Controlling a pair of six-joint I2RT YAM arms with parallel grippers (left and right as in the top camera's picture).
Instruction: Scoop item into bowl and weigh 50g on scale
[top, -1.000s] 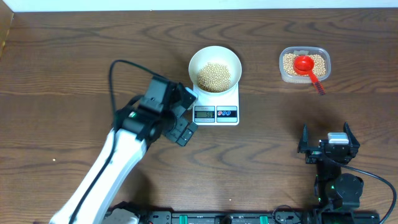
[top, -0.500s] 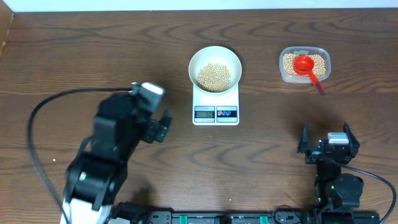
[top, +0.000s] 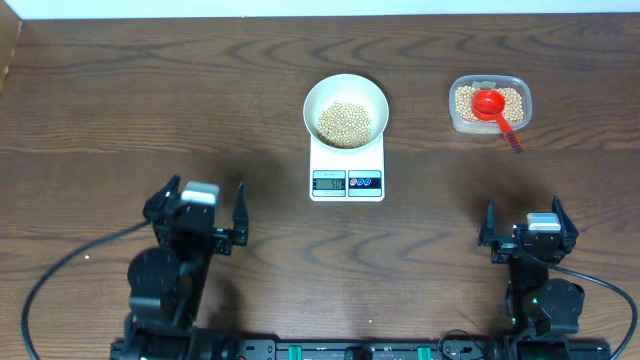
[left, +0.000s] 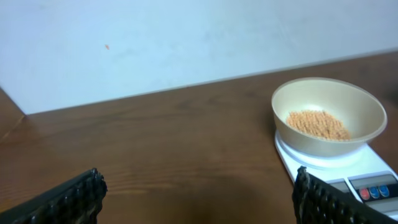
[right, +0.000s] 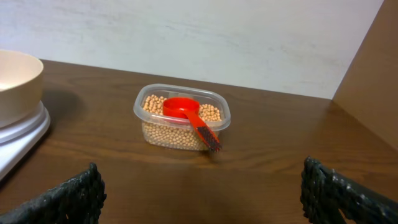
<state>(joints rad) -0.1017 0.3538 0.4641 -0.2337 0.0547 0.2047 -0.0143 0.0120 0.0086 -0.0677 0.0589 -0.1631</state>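
Left arm (top: 160, 282) has drawn back from the scale (top: 347, 168) to the near edge of the desk (top: 100, 120). One bowl (top: 311, 100) of beans (top: 345, 122) sits on the one scale; one tub (top: 455, 112) holds more beans and one red scoop (top: 489, 102). Left fingers (left: 320, 200) and right fingers (right: 62, 200) are both spread wide, empty, touching nothing. Digits on the display (top: 328, 181) are too small to read.

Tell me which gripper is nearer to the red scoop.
Right. The right gripper is almost straight in front of the red scoop; the left gripper is far off, past the scale.
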